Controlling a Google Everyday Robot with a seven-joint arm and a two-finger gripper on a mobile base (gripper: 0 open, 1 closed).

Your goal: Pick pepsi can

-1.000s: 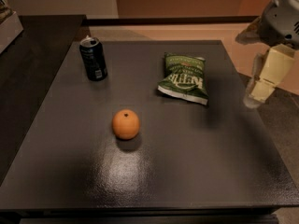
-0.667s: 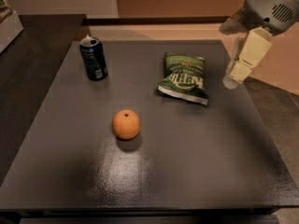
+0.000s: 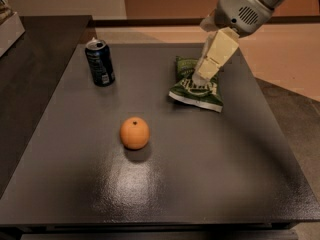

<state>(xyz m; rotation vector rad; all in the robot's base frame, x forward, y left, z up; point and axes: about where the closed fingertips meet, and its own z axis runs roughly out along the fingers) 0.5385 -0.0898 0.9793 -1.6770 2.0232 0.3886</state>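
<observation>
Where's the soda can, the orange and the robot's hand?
pepsi can [image 3: 101, 64]: camera view, its dark side.
orange [image 3: 134, 133]: camera view, its middle.
gripper [image 3: 202, 76]: camera view, its lower tip, over the green bag [image 3: 197, 94].

Single high cam, angled down over table, gripper upper-right.

Gripper above green chip bag

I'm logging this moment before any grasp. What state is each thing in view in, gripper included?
pepsi can: upright at the far left of the table, untouched, nothing near it.
orange: resting free near the table's middle.
chip bag: lying flat at the far right, partly hidden by the gripper.
gripper: pointing down over the chip bag, well to the right of the can.
</observation>
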